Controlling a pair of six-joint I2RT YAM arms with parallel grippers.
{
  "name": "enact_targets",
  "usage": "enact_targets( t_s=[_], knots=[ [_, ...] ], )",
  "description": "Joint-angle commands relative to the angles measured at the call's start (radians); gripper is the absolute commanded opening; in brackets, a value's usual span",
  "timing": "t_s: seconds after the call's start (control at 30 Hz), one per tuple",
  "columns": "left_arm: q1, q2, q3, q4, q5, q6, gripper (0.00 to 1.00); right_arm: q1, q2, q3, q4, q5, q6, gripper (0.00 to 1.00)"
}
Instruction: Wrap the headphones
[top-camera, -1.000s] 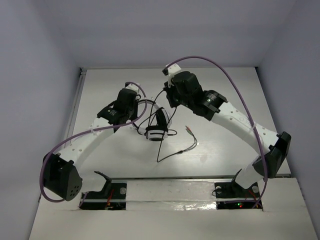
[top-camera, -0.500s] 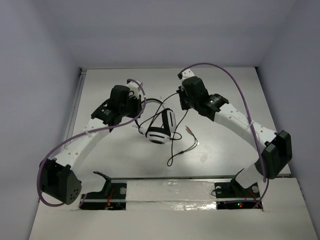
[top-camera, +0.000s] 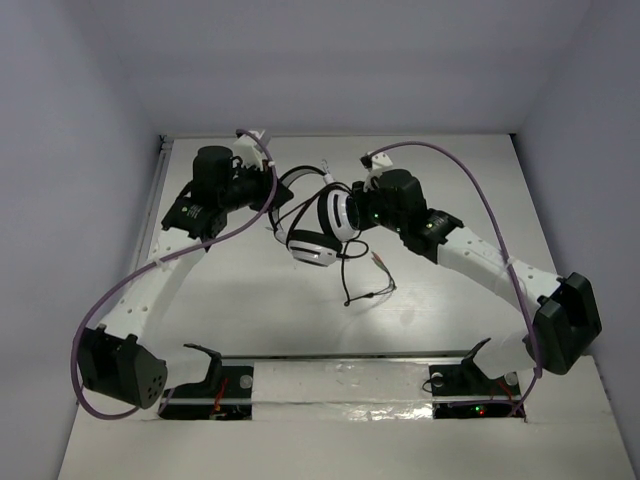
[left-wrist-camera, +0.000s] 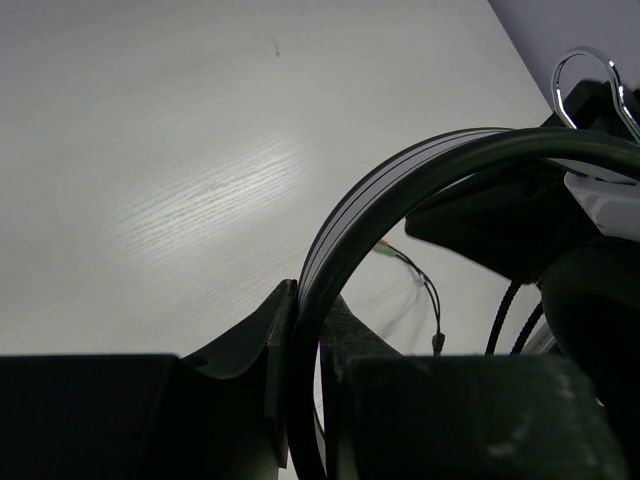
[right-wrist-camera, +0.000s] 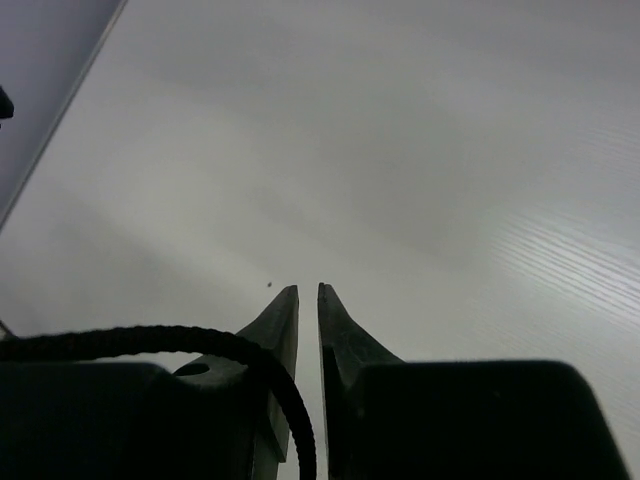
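The headphones (top-camera: 318, 232) hang in the air mid-table, with one white earcup (top-camera: 339, 214) high and the other (top-camera: 310, 249) low. My left gripper (top-camera: 270, 192) is shut on the headband, which runs between its fingers in the left wrist view (left-wrist-camera: 335, 245). My right gripper (top-camera: 354, 212) sits right beside the upper earcup. Its jaws are almost together on the thin black cable (right-wrist-camera: 150, 340), which loops over one finger and runs into the gap low down. The cable's loose tail (top-camera: 350, 290) trails on the table, with its plugs (top-camera: 380, 258) to the right.
Purple robot cables (top-camera: 470, 185) arch over both arms. Grey walls close in the white table (top-camera: 450, 290) on the left, back and right. The arm bases and a raised white ledge (top-camera: 340, 375) run along the near edge.
My left gripper has pulled back and to the left with the headband, turning the headphones. The upper earcup has come close to my right gripper. The cable tail has been drawn in shorter.
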Motion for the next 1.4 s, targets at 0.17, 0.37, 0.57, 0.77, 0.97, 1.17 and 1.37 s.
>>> enact_targets(
  t_s=[0.17, 0.37, 0.57, 0.77, 0.97, 1.17, 1.37],
  knots=[
    [0.008, -0.059, 0.183, -0.039, -0.218, 0.005, 0.00, -0.018, -0.054, 0.036, 0.118, -0.105, 0.006, 0.18],
    [-0.012, -0.099, 0.121, -0.053, -0.368, 0.049, 0.00, -0.036, -0.042, 0.203, -0.066, -0.001, -0.057, 0.16],
    [-0.021, -0.111, 0.039, -0.043, -0.324, 0.051, 0.00, -0.054, -0.037, 0.245, -0.095, -0.004, -0.063, 0.16],
    [-0.021, -0.128, 0.028, -0.035, -0.272, 0.068, 0.00, -0.064, 0.030, 0.282, -0.151, 0.031, -0.087, 0.16],
    [-0.090, -0.122, 0.054, -0.076, -0.475, 0.108, 0.00, -0.113, 0.053, 0.296, -0.229, 0.136, -0.132, 0.18],
    [-0.189, -0.087, 0.044, -0.098, -0.763, 0.129, 0.00, -0.127, 0.061, 0.364, -0.348, 0.108, -0.152, 0.21],
    [-0.189, -0.076, 0.033, -0.078, -0.596, 0.144, 0.00, -0.127, 0.119, 0.412, -0.407, 0.120, -0.140, 0.20]
  ],
)
